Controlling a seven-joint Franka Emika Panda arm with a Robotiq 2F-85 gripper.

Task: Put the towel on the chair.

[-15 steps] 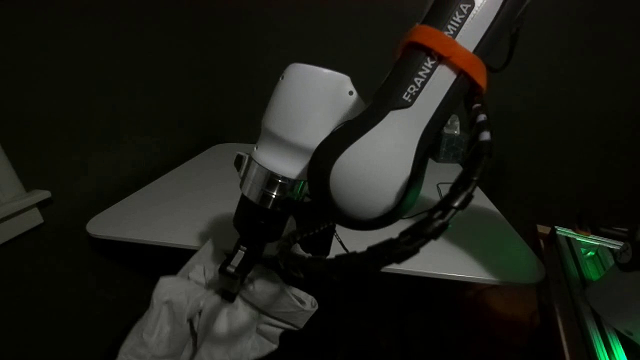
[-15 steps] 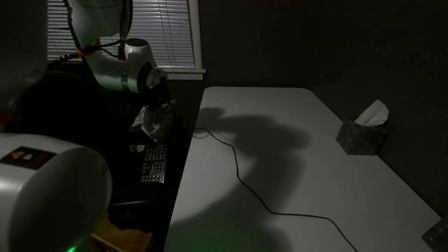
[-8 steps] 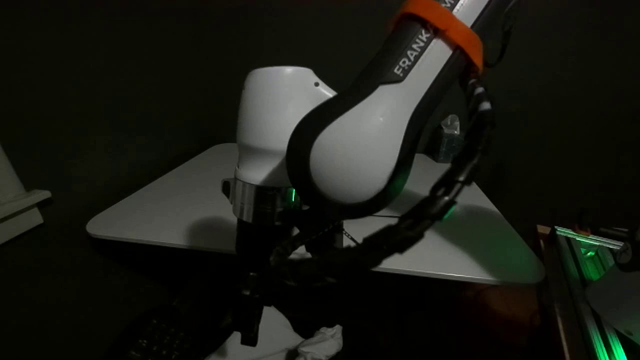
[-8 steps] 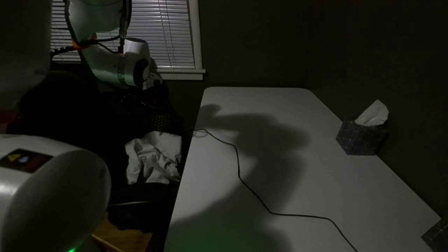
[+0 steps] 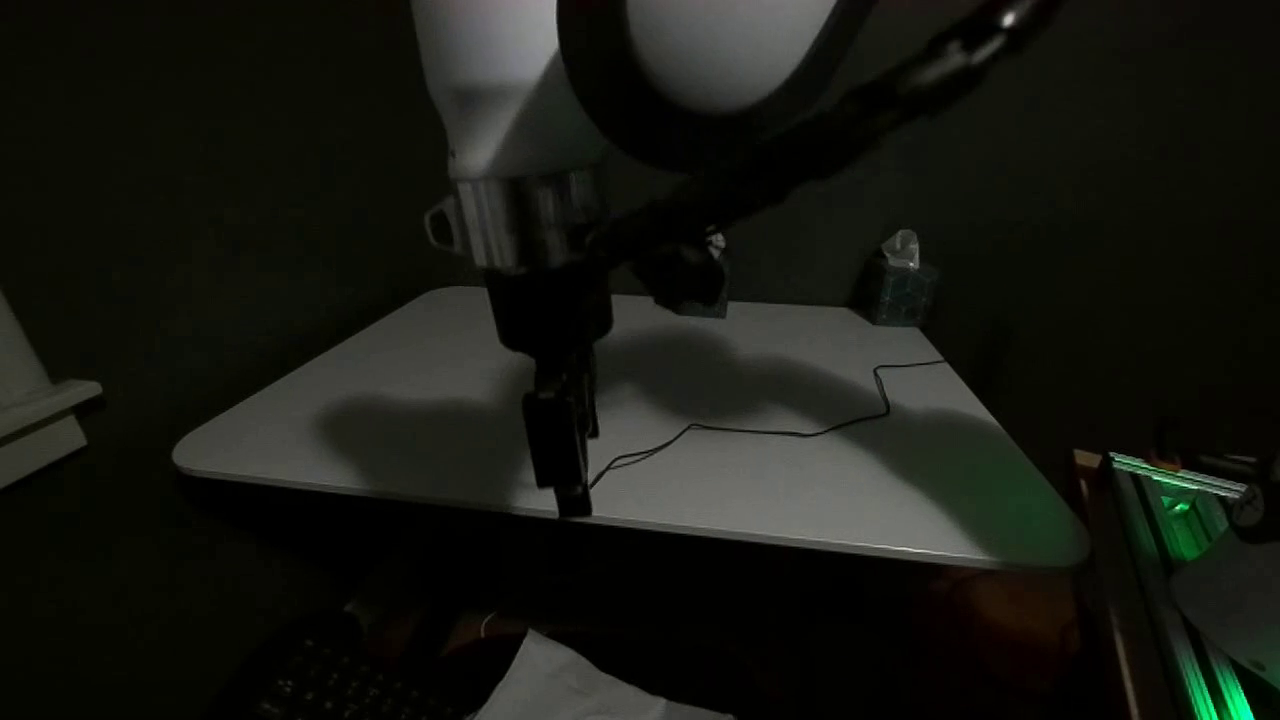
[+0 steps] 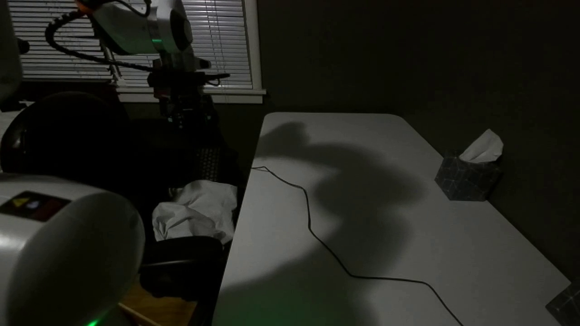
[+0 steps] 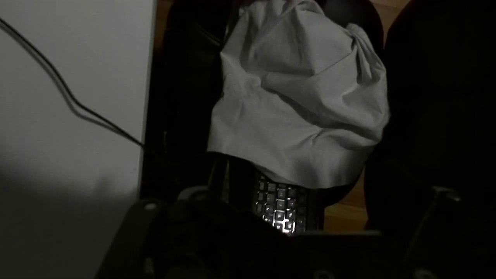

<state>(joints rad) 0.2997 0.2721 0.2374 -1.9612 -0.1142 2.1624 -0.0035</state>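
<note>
The light grey towel (image 6: 199,210) lies crumpled on the seat of the black chair (image 6: 181,249), close by the table. Seen from the wrist, the towel (image 7: 302,97) covers most of the seat and part of a keyboard. My gripper (image 6: 191,120) is raised above and behind the towel, apart from it. Its jaws stand wide open with nothing between them. In an exterior view the gripper (image 5: 580,470) hangs in front of the table edge, fingers pointing down, and only a corner of the towel (image 5: 590,690) shows below. Darkness hides much of the chair.
The white table (image 6: 362,253) stands beside the chair, with a black cable (image 6: 308,217) across it. A tissue box (image 6: 469,179) sits at its edge, and another tissue box (image 6: 566,305) is partly in view. The keyboard (image 7: 281,205) sticks out from under the towel.
A second ago the towel hung from my gripper. The jaws opened, the towel dropped onto the chair, and the arm rose away from it.
</note>
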